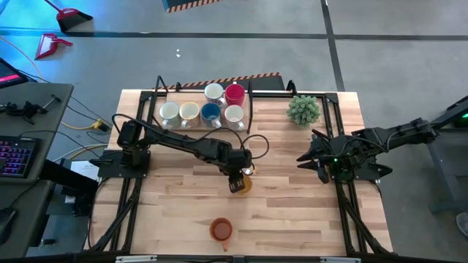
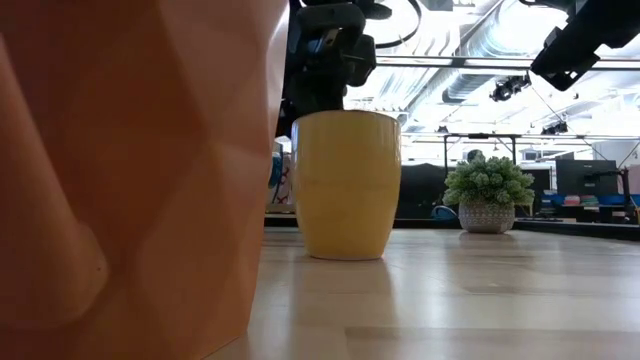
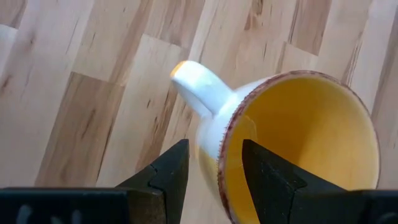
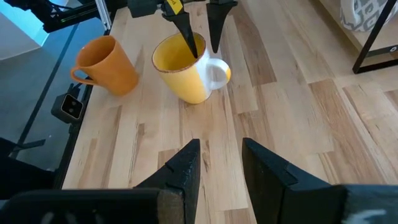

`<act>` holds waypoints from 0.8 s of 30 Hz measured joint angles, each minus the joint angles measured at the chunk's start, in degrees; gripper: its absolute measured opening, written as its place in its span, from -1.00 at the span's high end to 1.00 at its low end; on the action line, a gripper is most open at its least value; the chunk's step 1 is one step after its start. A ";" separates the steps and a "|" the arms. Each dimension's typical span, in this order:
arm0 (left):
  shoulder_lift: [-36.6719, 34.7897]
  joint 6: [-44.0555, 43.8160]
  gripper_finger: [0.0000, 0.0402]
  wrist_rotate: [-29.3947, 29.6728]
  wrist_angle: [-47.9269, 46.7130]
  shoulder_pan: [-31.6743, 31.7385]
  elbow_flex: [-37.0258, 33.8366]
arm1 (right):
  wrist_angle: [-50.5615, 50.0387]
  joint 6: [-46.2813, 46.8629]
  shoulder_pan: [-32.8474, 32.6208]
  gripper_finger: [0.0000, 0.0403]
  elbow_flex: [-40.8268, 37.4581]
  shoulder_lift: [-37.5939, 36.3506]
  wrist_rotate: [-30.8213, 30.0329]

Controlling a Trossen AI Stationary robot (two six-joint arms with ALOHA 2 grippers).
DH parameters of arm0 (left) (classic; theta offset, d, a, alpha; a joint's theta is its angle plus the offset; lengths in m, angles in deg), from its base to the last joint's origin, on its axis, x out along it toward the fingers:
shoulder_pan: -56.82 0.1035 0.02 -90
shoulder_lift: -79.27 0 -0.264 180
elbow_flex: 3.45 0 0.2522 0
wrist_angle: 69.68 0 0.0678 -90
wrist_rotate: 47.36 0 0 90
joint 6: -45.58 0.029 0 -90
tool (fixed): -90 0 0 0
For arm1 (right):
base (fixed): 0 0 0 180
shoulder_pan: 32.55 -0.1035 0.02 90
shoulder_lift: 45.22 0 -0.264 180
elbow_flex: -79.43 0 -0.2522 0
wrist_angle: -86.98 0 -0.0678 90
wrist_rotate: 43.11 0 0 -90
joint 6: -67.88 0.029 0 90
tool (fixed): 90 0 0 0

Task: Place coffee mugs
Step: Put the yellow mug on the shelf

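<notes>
A yellow mug (image 1: 244, 183) with a white handle (image 3: 198, 81) stands upright on the table's middle. My left gripper (image 3: 216, 146) is over it, open and pointing steeply down. One finger (image 4: 189, 36) is inside the rim and the other (image 4: 215, 28) outside, beside the handle, with a gap on each side. A red-orange mug (image 1: 221, 229) stands near the front edge. Several mugs, white, cream, blue (image 1: 210, 112) and red (image 1: 234, 93), sit in a black rack (image 1: 250, 109) at the back. My right gripper (image 4: 221, 149) hangs open at the right, above the table.
A small green potted plant (image 1: 303, 109) stands at the back right, beside the rack. Bare wood lies between the two loose mugs and across the right front of the table (image 1: 307, 212).
</notes>
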 joint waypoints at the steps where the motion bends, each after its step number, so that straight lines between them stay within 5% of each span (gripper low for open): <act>1: 0.01 0.30 0.31 0.16 -0.02 0.00 0.00 | -0.01 -0.19 0.01 0.51 0.00 0.00 0.00; 14: 3.21 1.19 0.55 -1.17 -0.29 0.00 -0.02 | -1.35 -1.11 0.00 0.51 0.00 0.00 0.00; 20: 3.15 3.62 0.90 0.60 -0.32 0.35 -0.02 | -1.78 -1.66 0.02 0.51 0.00 0.00 -0.02; 24: 3.15 4.36 0.96 0.83 0.02 0.75 -0.02 | -1.78 -2.09 0.02 0.51 0.00 0.00 -0.02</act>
